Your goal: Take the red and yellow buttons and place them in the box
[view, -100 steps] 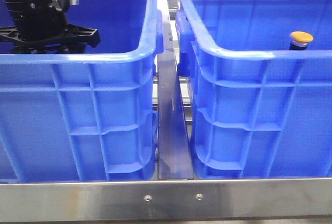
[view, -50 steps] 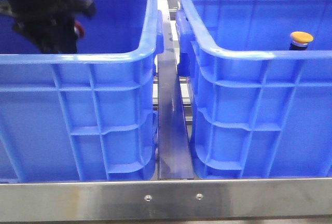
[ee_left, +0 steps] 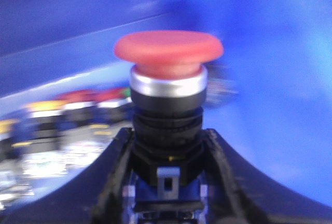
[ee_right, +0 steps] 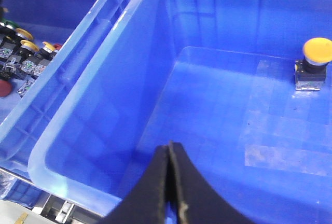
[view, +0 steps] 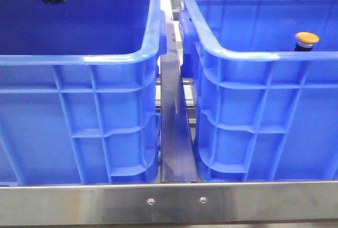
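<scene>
red button [ee_left: 168, 53] clamped in left fingers [ee_left: 116, 182] | right fingers [ee_right: 168, 182] together | keep it level, carry over box [view: 253, 54] rim

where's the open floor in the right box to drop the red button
Most of the right box floor is bare, from the yellow button by the far wall across to the near rim. The left box is crowded: a cluster of buttons.

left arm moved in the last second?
Yes. The left gripper, shut on the red button, has risen: it was down inside the left crate, below the back rim, and now only a corner shows at the top edge of the front view.
</scene>
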Robot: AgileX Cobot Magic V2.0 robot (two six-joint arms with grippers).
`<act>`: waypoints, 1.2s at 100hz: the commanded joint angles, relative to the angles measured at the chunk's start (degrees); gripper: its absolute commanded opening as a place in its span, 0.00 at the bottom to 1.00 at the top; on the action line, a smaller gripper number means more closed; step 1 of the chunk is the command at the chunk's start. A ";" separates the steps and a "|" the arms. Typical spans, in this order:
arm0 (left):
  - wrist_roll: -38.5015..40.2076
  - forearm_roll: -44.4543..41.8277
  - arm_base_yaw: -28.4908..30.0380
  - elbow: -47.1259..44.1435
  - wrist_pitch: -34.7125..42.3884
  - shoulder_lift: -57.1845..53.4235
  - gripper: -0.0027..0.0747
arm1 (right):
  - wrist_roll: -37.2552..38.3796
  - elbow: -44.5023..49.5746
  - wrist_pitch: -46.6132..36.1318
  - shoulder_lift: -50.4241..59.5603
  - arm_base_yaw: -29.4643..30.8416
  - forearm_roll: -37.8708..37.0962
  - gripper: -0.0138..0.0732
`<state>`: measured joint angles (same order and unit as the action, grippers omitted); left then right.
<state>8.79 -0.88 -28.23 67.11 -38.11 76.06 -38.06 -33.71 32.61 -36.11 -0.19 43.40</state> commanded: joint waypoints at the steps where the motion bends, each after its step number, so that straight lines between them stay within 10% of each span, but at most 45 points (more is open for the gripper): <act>1: 0.59 0.88 -2.96 0.27 5.37 -4.00 0.01 | -0.38 -1.40 -2.40 0.19 0.30 1.58 0.13; 61: 0.14 0.88 -23.83 0.03 7.33 -1.77 0.01 | -0.21 -1.69 -4.68 -0.18 0.30 1.99 0.16; 75: 0.14 0.88 -24.20 0.03 7.57 -1.51 0.01 | 0.01 -3.97 -0.77 -3.06 0.30 2.10 0.34; 94: 0.14 0.88 -24.20 0.03 7.57 -1.51 0.01 | 3.50 -10.16 7.14 -10.09 0.30 7.09 0.83; 120: 0.14 0.88 -24.20 0.03 7.61 -1.51 0.01 | 3.74 -18.15 19.59 -20.98 0.14 24.17 0.88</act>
<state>8.69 0.00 -51.91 65.46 -34.71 76.15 -34.21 -47.95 48.84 -54.49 -0.19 58.94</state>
